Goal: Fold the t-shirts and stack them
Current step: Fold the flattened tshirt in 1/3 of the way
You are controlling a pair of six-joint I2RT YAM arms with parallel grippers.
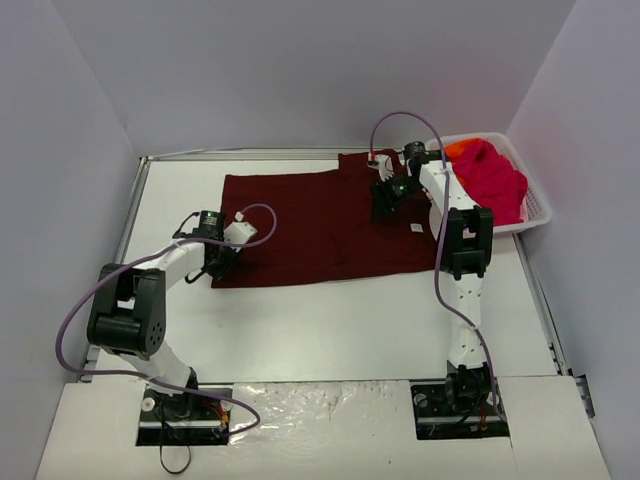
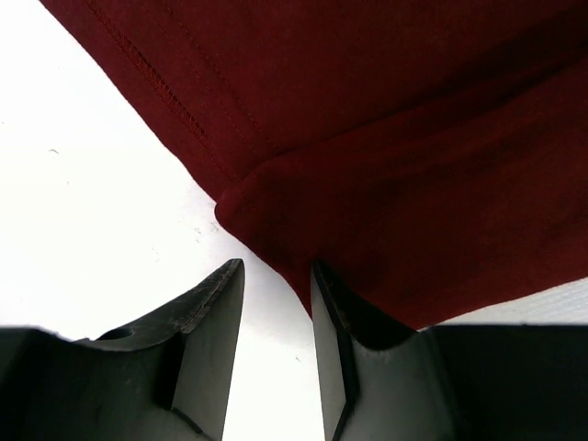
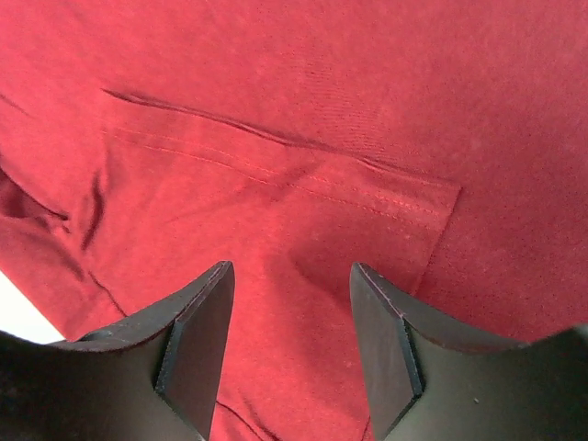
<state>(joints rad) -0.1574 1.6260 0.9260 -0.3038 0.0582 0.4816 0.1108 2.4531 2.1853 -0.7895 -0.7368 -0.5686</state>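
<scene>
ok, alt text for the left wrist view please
Close-up of the left gripper, jaws apart, at a folded corner of the maroon t-shirt lying on the white table. The corner's tip reaches one dark finger; bare table shows in the gap.

Spread t-shirt on table centre; basket right of it, heaped t-shirts inside.

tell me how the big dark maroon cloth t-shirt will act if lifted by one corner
The dark maroon cloth t-shirt will probably droop and hang limp: it lies flat with soft creases by its stitched hem. Pushed, it likely bunches rather than slides; its corner lies doubled over.
</scene>
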